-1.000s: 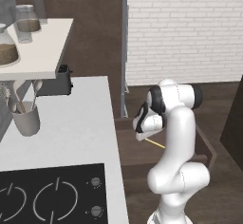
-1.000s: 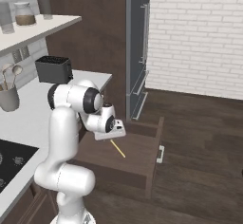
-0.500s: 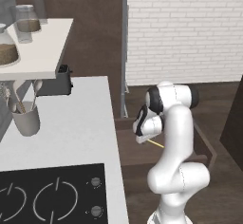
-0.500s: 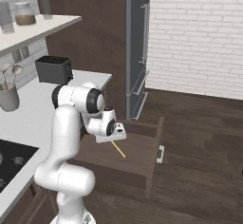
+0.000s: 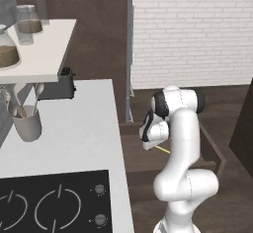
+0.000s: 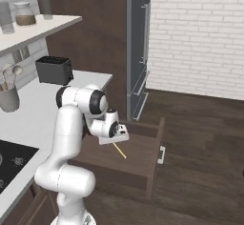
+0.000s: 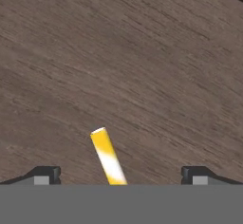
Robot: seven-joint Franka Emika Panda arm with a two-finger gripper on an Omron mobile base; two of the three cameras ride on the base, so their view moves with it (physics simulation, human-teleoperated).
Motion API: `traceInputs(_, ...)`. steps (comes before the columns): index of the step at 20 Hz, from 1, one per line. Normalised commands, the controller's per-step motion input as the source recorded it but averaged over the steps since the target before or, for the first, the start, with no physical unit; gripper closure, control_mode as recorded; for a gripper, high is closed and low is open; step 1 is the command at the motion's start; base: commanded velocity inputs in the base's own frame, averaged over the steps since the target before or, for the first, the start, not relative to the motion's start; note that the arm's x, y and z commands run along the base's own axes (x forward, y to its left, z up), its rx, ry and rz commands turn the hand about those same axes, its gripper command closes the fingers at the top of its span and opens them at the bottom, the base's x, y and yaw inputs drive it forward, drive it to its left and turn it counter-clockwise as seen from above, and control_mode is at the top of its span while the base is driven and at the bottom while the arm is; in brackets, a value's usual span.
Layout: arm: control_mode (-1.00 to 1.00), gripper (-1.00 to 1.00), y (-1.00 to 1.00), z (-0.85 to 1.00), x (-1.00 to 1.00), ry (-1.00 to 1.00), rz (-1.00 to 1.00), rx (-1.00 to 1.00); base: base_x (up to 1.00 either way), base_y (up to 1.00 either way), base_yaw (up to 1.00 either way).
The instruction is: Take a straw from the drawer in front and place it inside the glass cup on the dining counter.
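drawer (image 6: 138,159) is pulled out; gripper (image 7: 121,175) hangs low, jaws spread either side of the straw (image 7: 108,156), not yet pinched. lifting and cup delivery remain.

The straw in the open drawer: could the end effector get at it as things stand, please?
Probably yes: the end effector is open just above the straw, which lies between its fingertips on the drawer floor, nothing between.

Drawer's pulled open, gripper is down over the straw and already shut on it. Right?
Not shut. In the hand view the gripper is open, its fingertips wide apart on either side of the straw, which lies on the floor of the drawer. The rest holds.
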Motion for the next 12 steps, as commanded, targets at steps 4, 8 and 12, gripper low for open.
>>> traceInputs(4, -1.00, -1.00, -0.04, -0.27, 0.10, 0.00, 0.02, 0.00, 0.00, 0.00, 0.00)
traceInputs(8, -1.00, 1.00, 0.00, -0.34, 0.01, 0.02, 0.03, 0.00, 0.00, 0.00, 0.00)
traceInputs(12, -1.00, 1.00, 0.00, -0.21, 0.00, 0.00, 0.02, 0.00, 0.00, 0.00, 0.00)
